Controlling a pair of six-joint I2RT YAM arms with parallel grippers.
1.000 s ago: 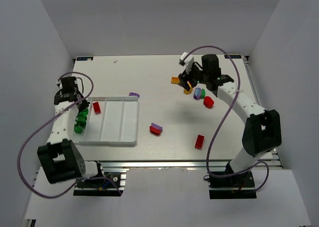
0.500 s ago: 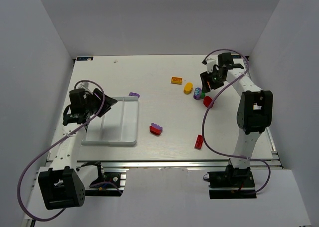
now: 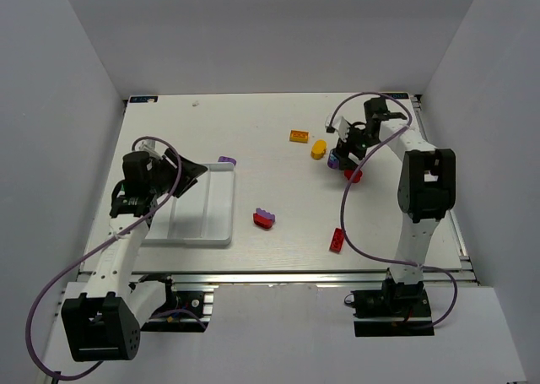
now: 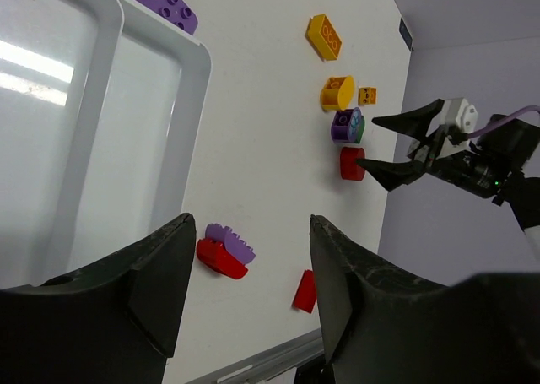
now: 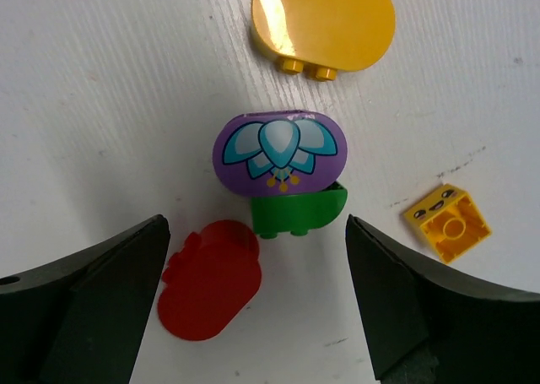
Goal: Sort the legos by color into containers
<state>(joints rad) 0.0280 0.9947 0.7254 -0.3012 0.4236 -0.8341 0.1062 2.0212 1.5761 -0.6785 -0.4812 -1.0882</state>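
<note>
Ten legos are counted loose on the table, plus one white tray; the left wrist view shows two of its long compartments side by side. By colour there are three red, three purple, two yellow, one orange and one green. A flat purple plate lies just beside the tray's far right corner, outside the rim. A red-and-purple pair, purple on red, lies right of the tray, apart from it. A red brick lies alone toward the near edge. An orange brick and a yellow rounded piece lie near each other at the far right. The remaining four lie in a cluster under the right arm. The right gripper is spread wide and grips nothing. The printed purple piece and the green piece showing from under its edge lie between the fingers. The red rounded piece lies nearer one finger, and the small yellow cube lies outside the other. Whether the fingertips touch the table cannot be told. The left gripper hangs over the far end of the tray with its jaws parted and nothing between them, well apart from every loose piece. Its arm hides the left part of the tray in the overhead view, so any content there cannot be counted.
</note>
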